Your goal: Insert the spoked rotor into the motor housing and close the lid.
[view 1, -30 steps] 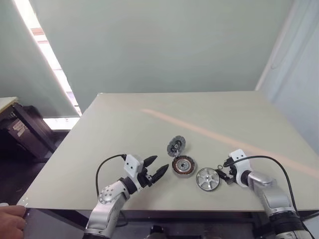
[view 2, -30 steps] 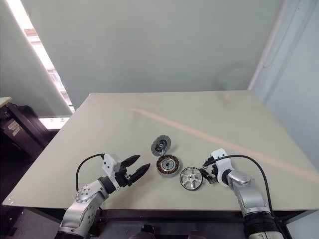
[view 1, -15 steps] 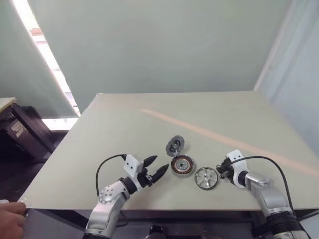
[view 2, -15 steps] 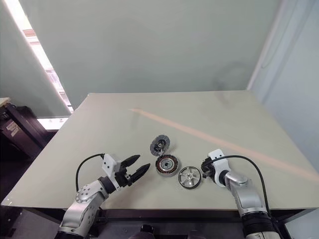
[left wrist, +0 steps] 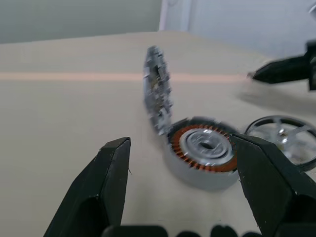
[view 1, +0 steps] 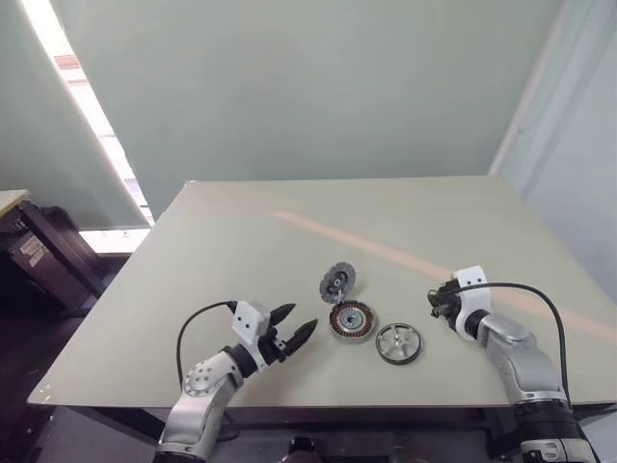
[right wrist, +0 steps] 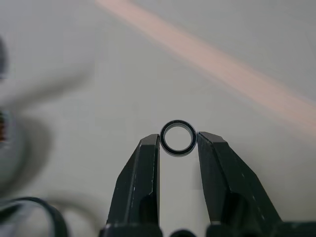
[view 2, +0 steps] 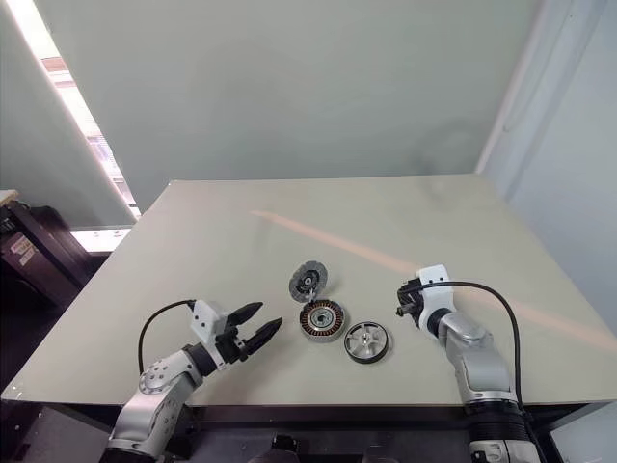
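Item: small silvery spoked rotor (view 1: 399, 343), flat near the table's (view 1: 241, 241) front edge, just beside the dark copper-wound motor housing (view 1: 352, 319), grey lid (view 1: 336, 281) upright. Our right gripper (right wrist: 177, 143) pinches a small black ring (right wrist: 177, 138); left gripper (view 1: 292, 327) spread, empty. Risk: ring slips from the fingertip pinch.

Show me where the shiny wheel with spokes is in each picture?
Left eye view: the rotor lies low and right of middle, beside the housing.
Right eye view: rotor low, just right of middle.
Left wrist view: rotor at the right edge, behind a black finger.
Right wrist view: a dark curved edge in the bottom left corner may be it; I cannot tell.
Shared landmark: the copper-ringed housing.
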Robot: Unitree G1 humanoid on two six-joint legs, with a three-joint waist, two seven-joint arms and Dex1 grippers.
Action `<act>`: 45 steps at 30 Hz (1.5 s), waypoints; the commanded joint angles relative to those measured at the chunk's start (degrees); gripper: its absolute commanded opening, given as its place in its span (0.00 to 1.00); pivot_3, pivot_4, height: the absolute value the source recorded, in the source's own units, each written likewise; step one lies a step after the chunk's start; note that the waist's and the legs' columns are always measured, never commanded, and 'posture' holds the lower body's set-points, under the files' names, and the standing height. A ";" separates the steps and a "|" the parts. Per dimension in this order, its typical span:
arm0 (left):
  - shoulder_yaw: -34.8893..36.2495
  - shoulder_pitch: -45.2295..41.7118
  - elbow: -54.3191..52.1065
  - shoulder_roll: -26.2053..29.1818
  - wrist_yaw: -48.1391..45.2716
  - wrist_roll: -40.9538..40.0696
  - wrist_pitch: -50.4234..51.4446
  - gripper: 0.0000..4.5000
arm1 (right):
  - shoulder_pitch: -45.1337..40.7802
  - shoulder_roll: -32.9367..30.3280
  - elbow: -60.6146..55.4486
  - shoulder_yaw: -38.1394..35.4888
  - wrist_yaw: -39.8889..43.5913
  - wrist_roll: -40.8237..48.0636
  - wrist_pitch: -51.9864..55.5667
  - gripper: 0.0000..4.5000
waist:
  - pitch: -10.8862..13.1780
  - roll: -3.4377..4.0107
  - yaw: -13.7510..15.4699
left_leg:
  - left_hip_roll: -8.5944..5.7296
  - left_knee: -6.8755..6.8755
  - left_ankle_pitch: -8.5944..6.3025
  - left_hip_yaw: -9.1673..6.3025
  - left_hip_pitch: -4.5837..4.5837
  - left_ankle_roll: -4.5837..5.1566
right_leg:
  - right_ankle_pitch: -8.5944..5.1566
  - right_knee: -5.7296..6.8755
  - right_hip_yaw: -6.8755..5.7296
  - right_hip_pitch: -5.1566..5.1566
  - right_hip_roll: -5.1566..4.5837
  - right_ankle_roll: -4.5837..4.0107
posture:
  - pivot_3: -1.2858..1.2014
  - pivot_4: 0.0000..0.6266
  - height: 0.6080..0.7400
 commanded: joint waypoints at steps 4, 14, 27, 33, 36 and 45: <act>2.05 0.93 -1.06 2.52 -0.56 0.46 -1.65 0.76 | -2.36 2.09 -9.98 5.44 0.73 1.15 6.80 0.18 | 0.00 0.00 0.02 | 0.00 0.00 0.00 -0.01 0.00 0.00 | 0.01 -0.01 0.03 -0.01 -0.01 0.01 | 0.52 0.00 1.00; 1.82 2.44 -2.75 2.91 -0.43 0.12 -0.88 0.76 | -5.75 7.16 -9.26 13.74 0.73 -0.25 10.82 0.18 | 0.00 0.00 0.01 | 0.04 0.00 0.00 -0.01 0.00 -0.01 | 0.08 -0.01 0.05 -0.08 0.01 -0.01 | 0.52 0.00 1.00; 0.93 3.39 -4.39 2.74 -0.40 0.43 -0.03 0.76 | -6.59 9.58 -4.51 18.54 1.76 -1.83 10.25 0.18 | 0.00 0.00 -0.04 | 0.04 -0.01 -0.01 0.00 0.01 -0.02 | 0.12 -0.05 0.03 -0.15 0.03 -0.02 | 0.52 0.00 1.00; 0.47 3.36 -4.48 2.65 -0.28 0.56 0.02 0.76 | -6.88 10.54 -2.53 19.35 1.60 -2.21 9.27 0.18 | 0.00 0.00 -0.03 | 0.04 -0.01 -0.01 -0.01 0.01 -0.02 | 0.12 -0.05 0.02 -0.16 0.03 -0.03 | 0.52 0.00 1.00; 0.27 3.34 -4.59 2.61 -0.24 0.59 0.03 0.76 | -6.95 10.77 -1.68 19.47 1.69 -2.50 8.75 0.18 | 0.00 0.00 -0.03 | 0.04 -0.01 -0.01 0.00 0.01 -0.03 | 0.12 -0.05 0.02 -0.17 0.03 -0.03 | 0.52 0.00 1.00; -0.01 3.49 -5.00 2.66 -0.33 0.55 0.10 0.76 | -7.05 10.66 -0.32 19.54 1.87 -3.22 7.85 0.18 | 0.00 0.00 -0.04 | 0.04 -0.01 -0.01 -0.01 0.01 -0.03 | 0.13 -0.05 0.02 -0.18 0.03 -0.03 | 0.52 0.00 1.00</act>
